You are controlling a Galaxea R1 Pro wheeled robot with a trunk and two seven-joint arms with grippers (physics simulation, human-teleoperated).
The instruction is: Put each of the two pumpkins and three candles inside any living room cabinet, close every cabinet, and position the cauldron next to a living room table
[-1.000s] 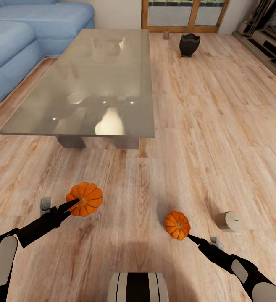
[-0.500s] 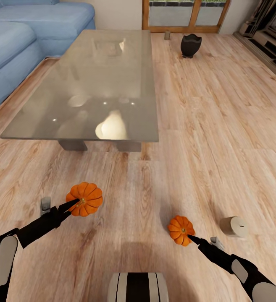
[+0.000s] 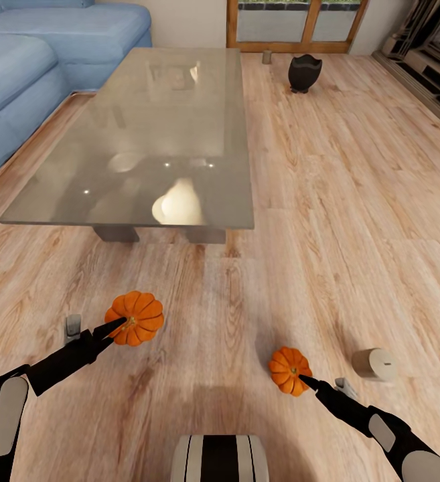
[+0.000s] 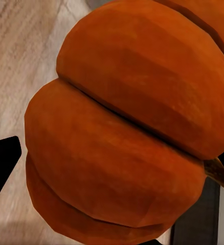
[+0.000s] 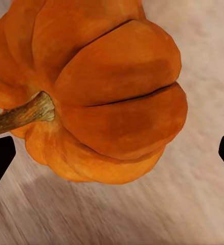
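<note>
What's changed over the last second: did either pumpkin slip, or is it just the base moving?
Mostly the view has shifted: table, cauldron and candle all slid slightly together, so the camera moved. The smaller pumpkin at the right gripper dropped a little lower and rightward in view. The bigger pumpkin stays at the left gripper. Nothing was released.

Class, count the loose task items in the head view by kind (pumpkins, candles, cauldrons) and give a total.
Pumpkins: 2, the bigger pumpkin and the smaller pumpkin
Candles: 2, the near candle and the far candle
Cauldrons: 1, the cauldron
Total: 5
</note>
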